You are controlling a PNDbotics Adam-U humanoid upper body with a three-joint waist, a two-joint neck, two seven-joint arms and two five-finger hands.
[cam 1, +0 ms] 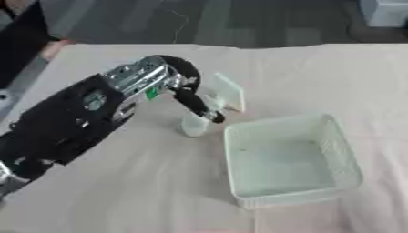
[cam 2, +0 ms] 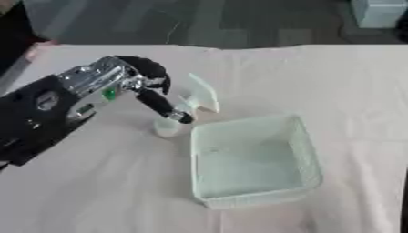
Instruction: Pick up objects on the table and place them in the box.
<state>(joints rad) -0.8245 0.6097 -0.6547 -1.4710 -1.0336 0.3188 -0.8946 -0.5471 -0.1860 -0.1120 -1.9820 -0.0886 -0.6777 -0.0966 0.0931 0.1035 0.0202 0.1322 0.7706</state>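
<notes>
A white object with a flat squarish top [cam 1: 226,93] and a rounded lower part [cam 1: 193,126] lies on its side just left of the box's far-left corner. My left hand [cam 1: 180,82] reaches in from the left, and its dark fingers [cam 1: 201,105] are curled on the object's middle. I cannot tell whether the object's base touches the table. The box is a white mesh basket [cam 1: 345,152], with nothing visible inside. My right hand shows in neither view.
A pale cloth covers the table [cam 1: 119,191]. The table's far edge [cam 1: 239,45] runs across the top, with dark floor beyond it. A pale container [cam 1: 384,12] stands on the floor at the upper right.
</notes>
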